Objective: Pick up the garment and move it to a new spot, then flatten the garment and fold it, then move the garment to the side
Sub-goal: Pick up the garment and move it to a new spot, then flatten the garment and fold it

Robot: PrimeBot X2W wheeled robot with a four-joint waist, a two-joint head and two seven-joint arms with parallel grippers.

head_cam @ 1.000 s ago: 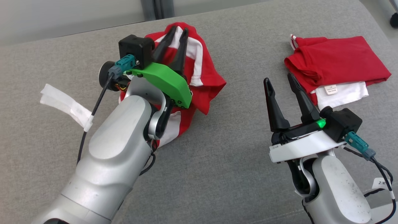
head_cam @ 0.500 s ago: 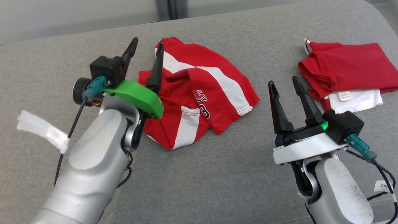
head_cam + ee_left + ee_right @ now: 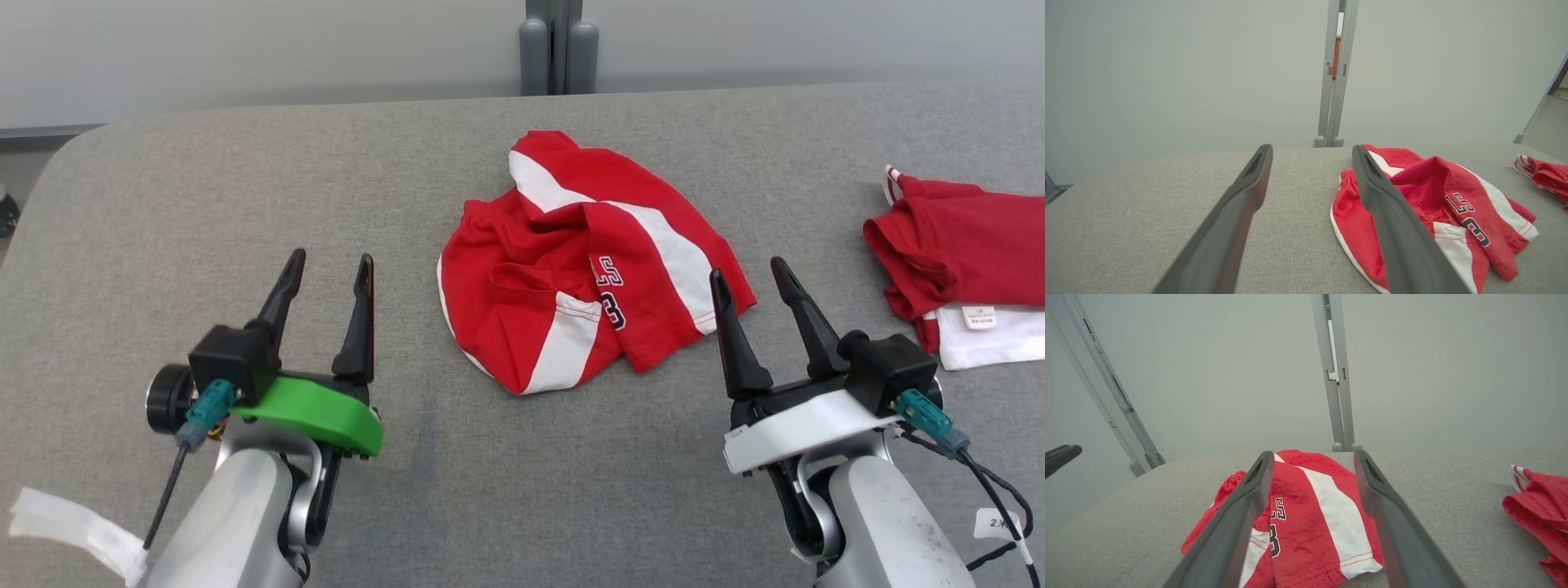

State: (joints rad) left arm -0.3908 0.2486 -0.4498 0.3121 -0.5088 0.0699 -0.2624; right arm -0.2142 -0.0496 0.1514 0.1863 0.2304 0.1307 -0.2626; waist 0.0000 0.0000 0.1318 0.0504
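Wide grey padded table (image 3: 245,204). At its centre, crumpled red-and-white garment (image 3: 588,269), held by nothing. At three o'clock, folded red pile (image 3: 963,253). At seven and five o'clock, left gripper (image 3: 331,260) and right gripper (image 3: 749,272), fingers spread apart, empty. Likely light, limp, not slippery; best pinched at opposite outer edges, nine and three o'clock of the heap.
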